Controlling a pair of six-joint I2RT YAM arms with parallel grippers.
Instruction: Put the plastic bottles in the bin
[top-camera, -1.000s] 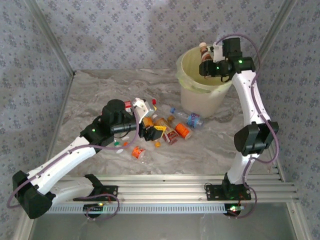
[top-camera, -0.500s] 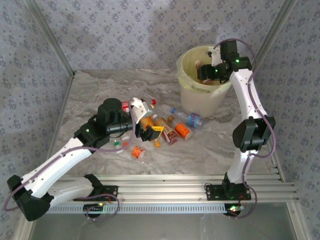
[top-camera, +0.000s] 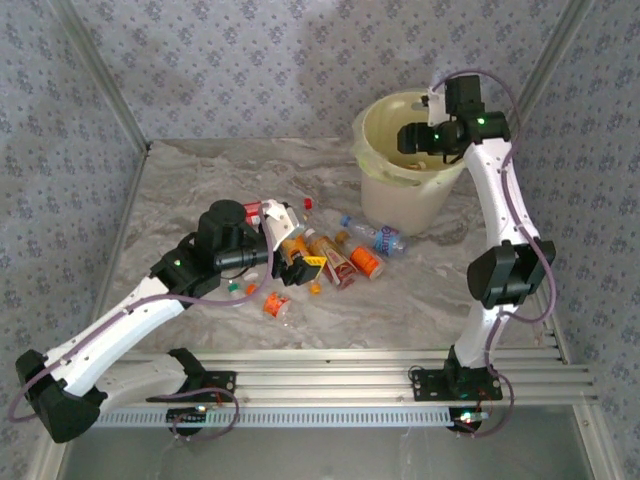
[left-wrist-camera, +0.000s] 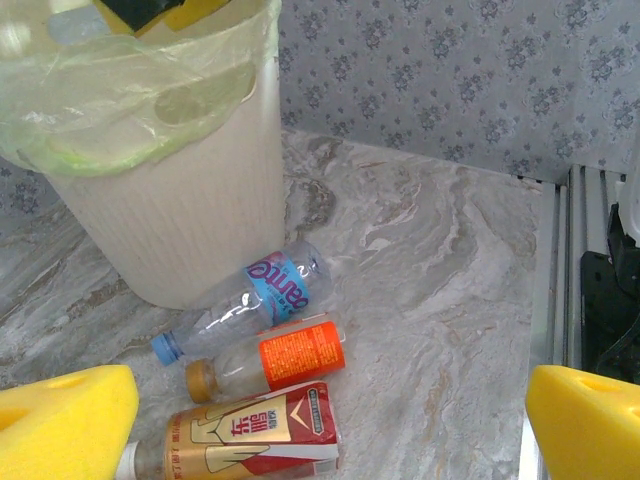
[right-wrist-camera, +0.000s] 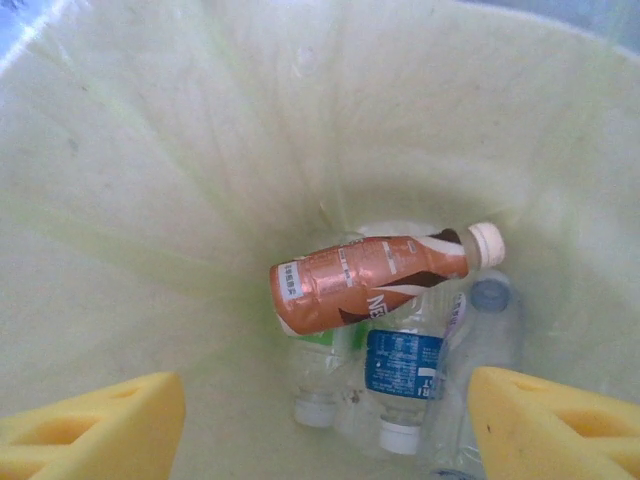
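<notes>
Right end effector (right-wrist-camera: 320, 430) hangs over the mouth of the bin (top-camera: 400, 205), its yellow pads (right-wrist-camera: 90, 430) spread apart with nothing between them. From the top camera its fingers are hard to pick out against the pale liner. Down inside the bin, the wrist camera shows a brown-labelled bottle (right-wrist-camera: 370, 280) with a white cap lying across a blue-labelled bottle (right-wrist-camera: 405, 365). A green-labelled bottle (right-wrist-camera: 318, 365) sits half covered beside them. A further clear bottle (right-wrist-camera: 480, 300) at the right is blurred, so the count at the bottom cannot be told.

Over the marbled tabletop (top-camera: 200, 190), left end effector (top-camera: 290, 252) hovers well above the loose plastic bottles (top-camera: 345, 255), jaws wide and gripping nothing. Its arm hides part of the cluster from above. Its wrist camera shows three bottles lying on their sides near the foot of the bin: a blue-labelled water bottle (left-wrist-camera: 270, 290) closest to the bin wall, an orange-labelled bottle (left-wrist-camera: 290, 355) just beside it, and a red-and-gold-labelled bottle (left-wrist-camera: 250, 435) cut off by the lower frame edge. Another orange bottle (top-camera: 275, 305) lies apart, nearer the arm bases, with small bits around it too tiny to identify
</notes>
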